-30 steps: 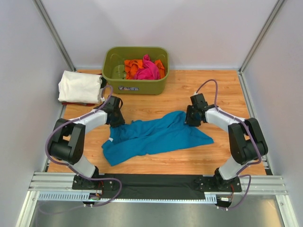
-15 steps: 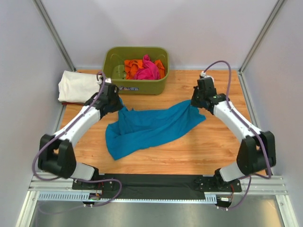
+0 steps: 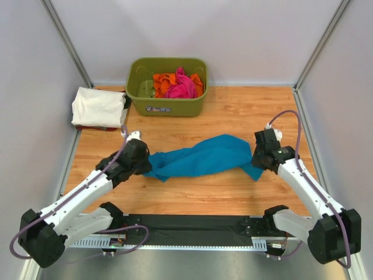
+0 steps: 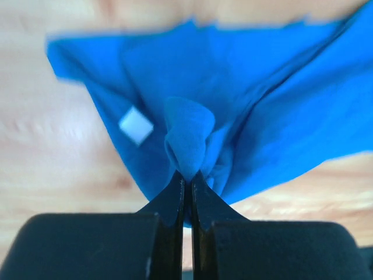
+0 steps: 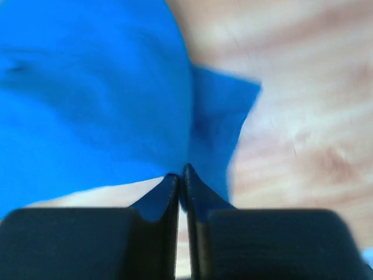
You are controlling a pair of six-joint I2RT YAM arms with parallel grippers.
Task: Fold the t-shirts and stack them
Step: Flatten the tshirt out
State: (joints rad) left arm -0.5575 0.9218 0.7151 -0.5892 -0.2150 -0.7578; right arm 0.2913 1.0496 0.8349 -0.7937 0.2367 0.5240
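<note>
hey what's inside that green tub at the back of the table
The green tub holds a crumpled pink shirt on top of orange cloth, bunched toward its right side. Anything beneath the pile is covered, so the number of garments cannot be told.

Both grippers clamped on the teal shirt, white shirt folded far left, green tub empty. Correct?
Not quite: the green tub is not empty. The top view shows a pink shirt and an orange shirt bunched inside it. The rest holds: left gripper and right gripper are both shut on the teal shirt, white shirt folded far left.
</note>
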